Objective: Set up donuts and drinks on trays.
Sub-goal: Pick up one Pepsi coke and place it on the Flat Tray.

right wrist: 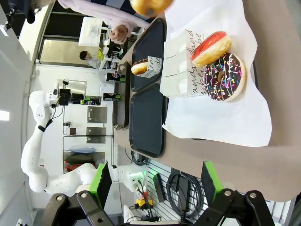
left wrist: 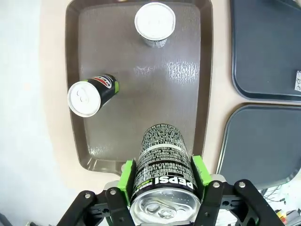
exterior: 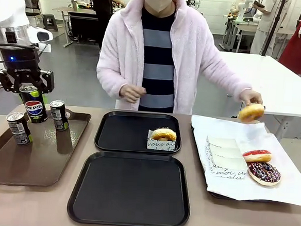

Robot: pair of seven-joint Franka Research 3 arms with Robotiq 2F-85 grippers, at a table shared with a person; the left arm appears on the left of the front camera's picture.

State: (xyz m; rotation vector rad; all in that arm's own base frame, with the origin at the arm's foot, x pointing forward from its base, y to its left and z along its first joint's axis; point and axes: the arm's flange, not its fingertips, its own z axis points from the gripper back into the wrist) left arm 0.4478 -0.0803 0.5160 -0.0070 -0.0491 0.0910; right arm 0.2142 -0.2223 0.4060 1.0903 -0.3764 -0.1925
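Table (exterior: 30, 203) bears two black trays (exterior: 129, 191), brown tray (exterior: 33, 161), paper-lined tray (exterior: 221, 131).

we show near tray (exterior: 129, 191) and far tray (exterior: 118, 134), both black; the far holds a paper-wrapped glazed donut (exterior: 164, 133); two cans (exterior: 59, 115) (exterior: 19, 127) stand upright; left gripper (left wrist: 163, 179) clasps a third can (exterior: 34, 105).

**Room on the trays**

The near black tray (exterior: 129, 189) lies bare. A wrapped donut (exterior: 164, 134) takes the far tray's (exterior: 123, 134) right side. Two cans (exterior: 19, 128) stand on the brown tray, with a third in the left gripper (exterior: 33, 90). A person's hand (exterior: 251, 96) overhangs the paper-lined tray (exterior: 285, 187).
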